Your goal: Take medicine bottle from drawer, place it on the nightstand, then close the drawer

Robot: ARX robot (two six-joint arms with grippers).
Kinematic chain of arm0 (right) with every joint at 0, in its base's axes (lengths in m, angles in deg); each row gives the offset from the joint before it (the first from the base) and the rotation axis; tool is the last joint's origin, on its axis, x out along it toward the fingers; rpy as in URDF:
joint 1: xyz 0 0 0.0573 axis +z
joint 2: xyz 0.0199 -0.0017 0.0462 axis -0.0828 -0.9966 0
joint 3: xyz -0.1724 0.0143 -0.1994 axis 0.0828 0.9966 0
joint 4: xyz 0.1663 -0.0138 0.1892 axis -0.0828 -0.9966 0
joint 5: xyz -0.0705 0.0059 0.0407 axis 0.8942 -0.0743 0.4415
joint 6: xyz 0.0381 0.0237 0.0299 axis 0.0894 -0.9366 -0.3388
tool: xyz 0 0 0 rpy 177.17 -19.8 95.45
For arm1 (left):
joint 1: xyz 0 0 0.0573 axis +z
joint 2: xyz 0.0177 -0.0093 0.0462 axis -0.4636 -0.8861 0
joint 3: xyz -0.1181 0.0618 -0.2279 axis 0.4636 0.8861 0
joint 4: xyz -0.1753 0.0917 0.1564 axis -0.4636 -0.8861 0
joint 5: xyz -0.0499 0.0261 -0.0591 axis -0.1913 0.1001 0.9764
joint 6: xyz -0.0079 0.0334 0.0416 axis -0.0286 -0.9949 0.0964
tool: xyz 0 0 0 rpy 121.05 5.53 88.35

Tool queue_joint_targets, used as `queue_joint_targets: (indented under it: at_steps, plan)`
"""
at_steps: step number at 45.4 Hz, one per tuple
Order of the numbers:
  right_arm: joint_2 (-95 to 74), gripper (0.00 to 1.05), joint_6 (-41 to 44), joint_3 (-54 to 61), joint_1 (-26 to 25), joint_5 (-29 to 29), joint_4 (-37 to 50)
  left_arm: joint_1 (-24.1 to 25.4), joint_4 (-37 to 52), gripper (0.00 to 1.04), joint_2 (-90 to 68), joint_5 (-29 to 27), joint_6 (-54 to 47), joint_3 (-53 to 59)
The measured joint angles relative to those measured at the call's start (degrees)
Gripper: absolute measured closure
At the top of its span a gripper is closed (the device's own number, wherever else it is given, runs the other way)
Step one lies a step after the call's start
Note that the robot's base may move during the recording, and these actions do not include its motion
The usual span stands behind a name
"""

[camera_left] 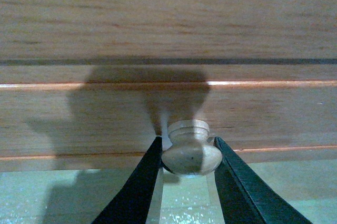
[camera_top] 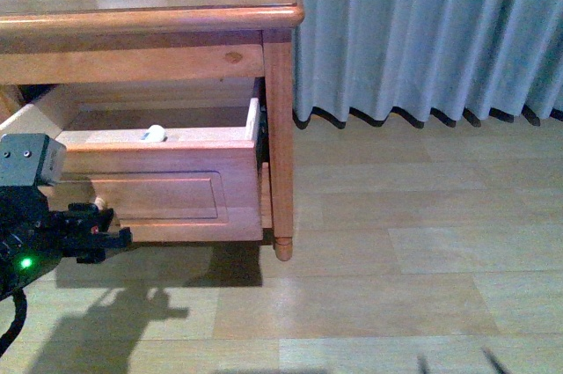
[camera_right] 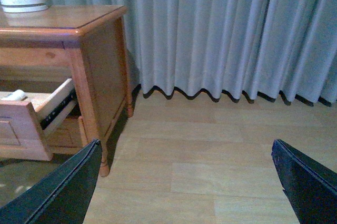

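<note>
Small white medicine bottle (camera_top: 155, 134) lies in open wooden drawer (camera_top: 167, 189); left claw (camera_left: 187, 140) clamps its round knob (camera_left: 190, 156), right claw (camera_right: 185, 146) gapes empty

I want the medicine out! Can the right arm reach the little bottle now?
Probably yes: the drawer stands open, the bottle lies uncovered inside, and the right gripper is open and empty.

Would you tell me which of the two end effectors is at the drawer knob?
The left end effector, its fingers pressed against the drawer's round knob; the right end effector hangs open over the floor.
</note>
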Motion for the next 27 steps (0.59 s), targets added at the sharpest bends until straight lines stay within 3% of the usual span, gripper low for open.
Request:
queue_joint_targets:
  at_steps: [11,27]
  plan:
    - [0.00,0.07,0.00,0.00,0.00,-0.02,0.00,-0.31,-2.95,0.79,2.34,0.00,-0.46,2.25]
    - [0.00,0.07,0.00,0.00,0.00,0.00,0.00,-1.03,-5.73,0.22,4.74,1.53,-3.26,4.17]
